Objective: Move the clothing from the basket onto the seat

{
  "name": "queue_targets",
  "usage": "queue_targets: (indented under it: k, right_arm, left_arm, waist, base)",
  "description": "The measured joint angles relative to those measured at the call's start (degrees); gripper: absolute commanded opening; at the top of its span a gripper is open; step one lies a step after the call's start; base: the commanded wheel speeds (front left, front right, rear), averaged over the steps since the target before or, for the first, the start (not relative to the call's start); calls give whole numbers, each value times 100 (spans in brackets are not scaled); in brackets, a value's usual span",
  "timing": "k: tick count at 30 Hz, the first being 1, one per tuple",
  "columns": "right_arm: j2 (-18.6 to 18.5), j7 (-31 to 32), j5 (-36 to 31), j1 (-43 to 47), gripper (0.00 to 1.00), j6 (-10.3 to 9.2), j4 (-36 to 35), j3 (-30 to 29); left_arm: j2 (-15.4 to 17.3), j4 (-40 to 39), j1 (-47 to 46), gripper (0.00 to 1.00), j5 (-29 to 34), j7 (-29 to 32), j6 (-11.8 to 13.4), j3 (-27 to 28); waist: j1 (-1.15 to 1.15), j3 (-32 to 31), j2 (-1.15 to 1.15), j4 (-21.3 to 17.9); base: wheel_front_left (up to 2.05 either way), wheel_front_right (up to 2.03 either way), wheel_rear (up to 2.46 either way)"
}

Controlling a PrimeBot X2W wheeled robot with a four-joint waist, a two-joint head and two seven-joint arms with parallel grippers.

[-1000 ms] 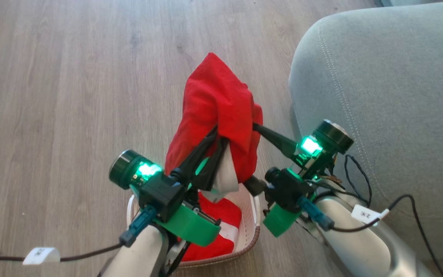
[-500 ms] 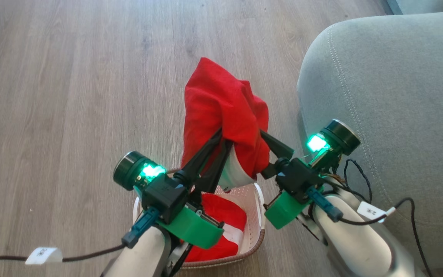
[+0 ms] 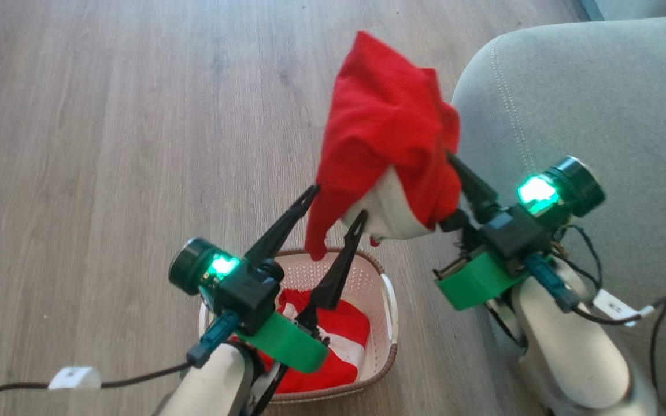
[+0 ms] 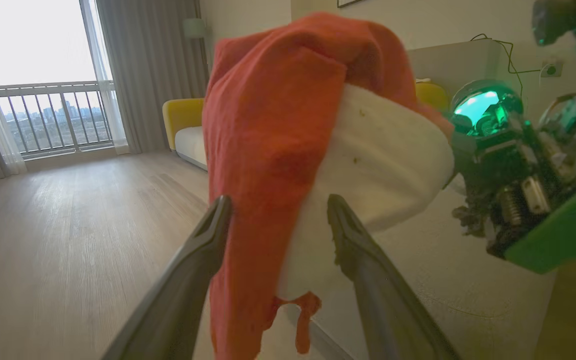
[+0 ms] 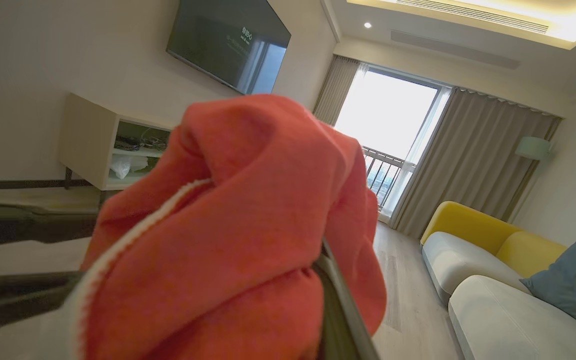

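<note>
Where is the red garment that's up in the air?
In the head view the red garment hangs from the right gripper, just beyond the basket, left of the grey seat.

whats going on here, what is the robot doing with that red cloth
The robot's right hand is shut on a red garment with a white panel, holding it in the air beyond the basket, close to the grey-green seat. The left hand is open, its fingers either side of the cloth's hanging edge without gripping. A second red garment lies in the basket.
</note>
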Motion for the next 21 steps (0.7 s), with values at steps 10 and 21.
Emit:
queue_targets:
  k: [10,21]
  right_arm:
    - [-140,0,209,407,0,0,-45,-753]
    - [-57,0,532,949,0,-1,382,-1683]
  left_arm:
    - [13,788,241,100,401,2,-33,257]
    - [12,1415,501,100,394,5,-64,528]
  waist:
    - [0,9,0,-70]
    - [0,3,0,-146]
  base:
    - [0,0,0]
    - [0,0,0]
